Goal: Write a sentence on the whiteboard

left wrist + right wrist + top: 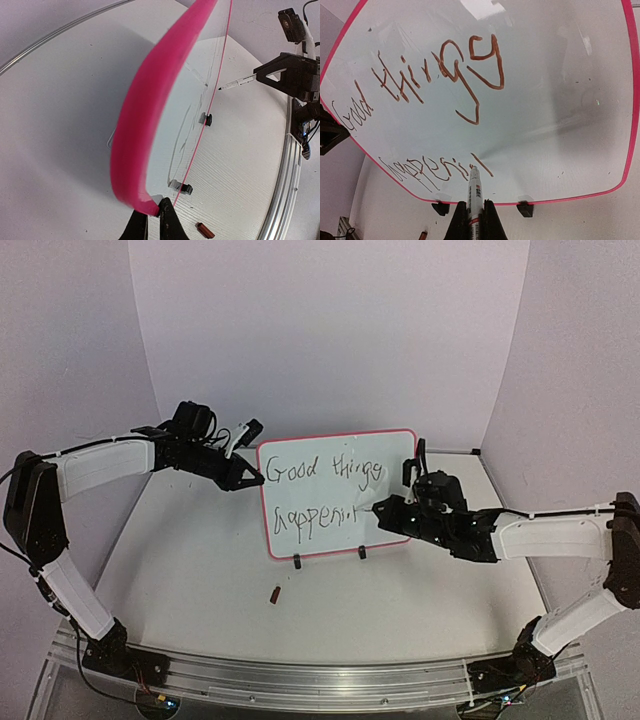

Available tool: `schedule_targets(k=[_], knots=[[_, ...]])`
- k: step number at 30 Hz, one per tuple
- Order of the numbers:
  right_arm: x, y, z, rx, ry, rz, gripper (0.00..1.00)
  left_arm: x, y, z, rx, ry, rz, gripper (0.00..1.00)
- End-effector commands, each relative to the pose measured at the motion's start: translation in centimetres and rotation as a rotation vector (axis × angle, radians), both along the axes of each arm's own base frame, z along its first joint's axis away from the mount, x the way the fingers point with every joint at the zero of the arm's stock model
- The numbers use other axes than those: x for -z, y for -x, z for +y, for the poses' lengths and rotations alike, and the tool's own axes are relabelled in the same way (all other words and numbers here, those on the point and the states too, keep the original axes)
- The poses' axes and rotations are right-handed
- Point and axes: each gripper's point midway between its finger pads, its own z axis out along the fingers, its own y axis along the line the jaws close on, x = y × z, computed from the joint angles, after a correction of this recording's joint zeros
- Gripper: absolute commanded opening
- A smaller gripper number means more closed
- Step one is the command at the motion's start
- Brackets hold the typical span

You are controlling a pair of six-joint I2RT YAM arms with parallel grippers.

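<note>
A broad white table (200, 580) with pale walls curving round it takes up most of what I can see, and two white-and-black arms reach in over it, the left arm (100, 465) from one side and the right arm (550, 535) from the other. Between them, about mid-table, stands the small glossy whiteboard (330, 540) with its thin pink-red rounded frame, upright on its long lower edge and facing the arms' bases. Across it runs the dark handwritten sentence (325, 475) in two lines: "Good thingg" on top and, below it, "happeni" with only a single stroke of the next letter after it. The left gripper (152, 212) has its black jaws pinched together on the board's pink frame at the left edge. The right gripper (475, 215) has its jaws clamped on a slim white marker (474, 190), whose tip touches the board just at the end of the lower line. Two small black clip feet (296, 562) grip the bottom frame, and a tiny reddish-brown piece (276, 592) lies on the table near the left foot
</note>
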Motion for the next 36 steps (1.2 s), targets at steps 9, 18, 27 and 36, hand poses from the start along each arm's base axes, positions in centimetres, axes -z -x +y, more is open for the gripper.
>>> schedule_targets(k=[9,18,27,36], knots=[[-2.4,-1.7,1.2,0.003,-0.027,-0.072,0.00,3.2,0.7,0.0,0.008,-0.107,0.040,0.00],[-1.9,-2.0,0.9,0.023,-0.009,-0.070,0.00,3.2,0.7,0.0,0.009,-0.107,0.038,0.00],[-0.9,-2.1,1.9,-0.015,0.008,-0.048,0.00,3.3,0.7,0.0,0.010,-0.108,0.039,0.00],[0.7,-1.6,1.3,-0.006,0.031,-0.008,0.00,3.3,0.7,0.0,0.009,-0.108,0.040,0.00]])
